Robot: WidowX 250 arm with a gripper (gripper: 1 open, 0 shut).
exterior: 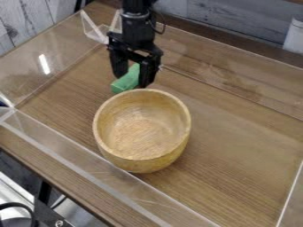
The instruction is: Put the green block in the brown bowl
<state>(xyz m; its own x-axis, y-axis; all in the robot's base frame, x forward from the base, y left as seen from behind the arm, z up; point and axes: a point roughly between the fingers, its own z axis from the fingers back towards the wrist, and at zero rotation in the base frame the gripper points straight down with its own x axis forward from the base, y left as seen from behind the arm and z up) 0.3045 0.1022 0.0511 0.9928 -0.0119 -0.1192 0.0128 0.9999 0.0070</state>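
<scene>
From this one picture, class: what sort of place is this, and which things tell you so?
Probably a robot lab test bench: a wooden tabletop fenced by clear plastic walls, with a robot arm's open fingers over a green block beside a brown bowl.

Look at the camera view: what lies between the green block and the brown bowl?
Only bare wooden tabletop shows between the green block and the brown bowl; nothing else lies in that short gap.

Soft, even, bright light, white glare streaks on the clear wall (48,66), overall low-resolution blur.
</scene>
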